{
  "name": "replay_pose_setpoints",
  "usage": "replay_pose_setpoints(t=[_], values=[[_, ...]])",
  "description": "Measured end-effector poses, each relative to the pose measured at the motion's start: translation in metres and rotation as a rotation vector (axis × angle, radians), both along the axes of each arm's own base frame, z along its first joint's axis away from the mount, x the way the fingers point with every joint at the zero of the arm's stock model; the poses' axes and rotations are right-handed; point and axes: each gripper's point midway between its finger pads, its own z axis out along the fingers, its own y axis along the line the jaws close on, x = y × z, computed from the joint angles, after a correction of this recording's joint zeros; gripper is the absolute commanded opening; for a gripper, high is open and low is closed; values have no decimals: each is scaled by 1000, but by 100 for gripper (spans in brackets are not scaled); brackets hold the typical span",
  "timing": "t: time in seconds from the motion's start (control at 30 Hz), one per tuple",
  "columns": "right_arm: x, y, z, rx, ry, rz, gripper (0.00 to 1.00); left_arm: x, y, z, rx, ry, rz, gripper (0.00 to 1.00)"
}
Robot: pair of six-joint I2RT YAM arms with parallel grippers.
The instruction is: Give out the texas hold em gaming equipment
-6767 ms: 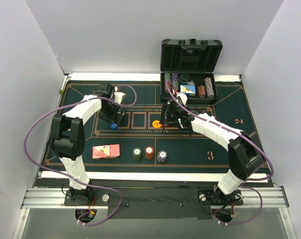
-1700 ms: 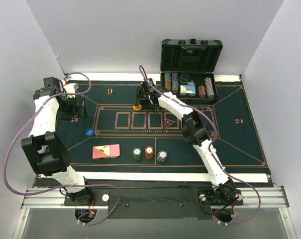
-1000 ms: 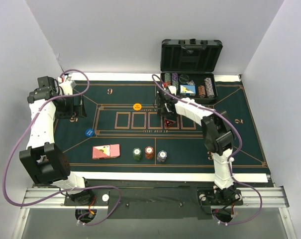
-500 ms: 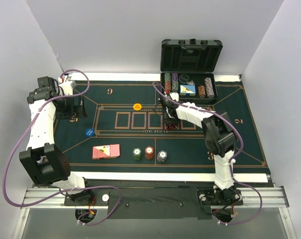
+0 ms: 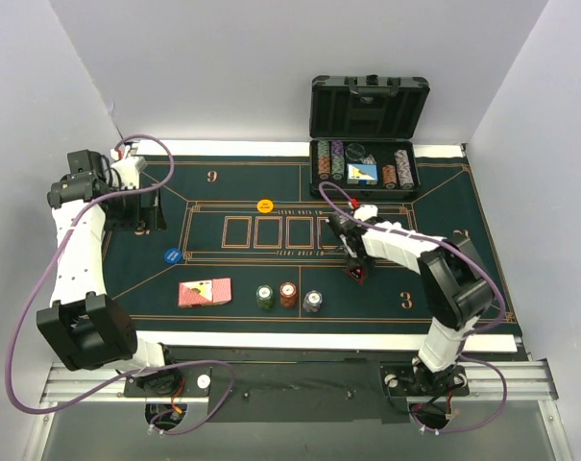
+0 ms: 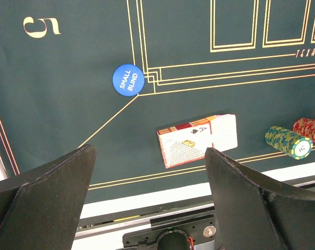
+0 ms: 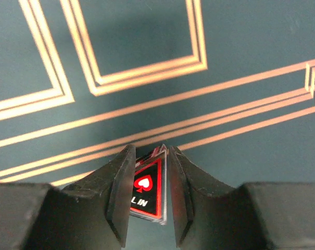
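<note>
An open black case (image 5: 369, 108) is sitting at the far right edge of a green felt mat (image 5: 232, 173), its lid standing upright. Its tray is holding rows of poker chips (image 5: 336, 159) standing on edge, with a blue and yellow box (image 5: 363, 173) lying among them.

The right arm's jaws are pinching a black-and-red marker (image 7: 147, 190) bearing a spade, holding it over the middle of the mat, well apart from the case. The left arm's jaws are spread wide, hovering over the mat's left side.

On the mat, an orange disc (image 5: 264, 206) is lying beyond the printed boxes. A blue disc (image 6: 128, 79) reading "small blind" is lying further left. A pile of red-backed cards (image 6: 198, 139) is sitting near the front edge. Right of it, a green chip stack (image 5: 264, 297), a red chip stack (image 5: 288, 294) and a grey chip stack (image 5: 312, 302) are standing in a row.
</note>
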Motion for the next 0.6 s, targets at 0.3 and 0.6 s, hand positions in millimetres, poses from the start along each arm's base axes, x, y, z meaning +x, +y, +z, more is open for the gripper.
replay_pose_setpoints(t=[0.3,0.6], values=[[-54,-29,-1,-31,-9,-69,28,-13,-3,-8,5,25,-34,97],[-72,-33,20,-73,-2,-59,45,-26,-29,-12,-20,35,-151,97]])
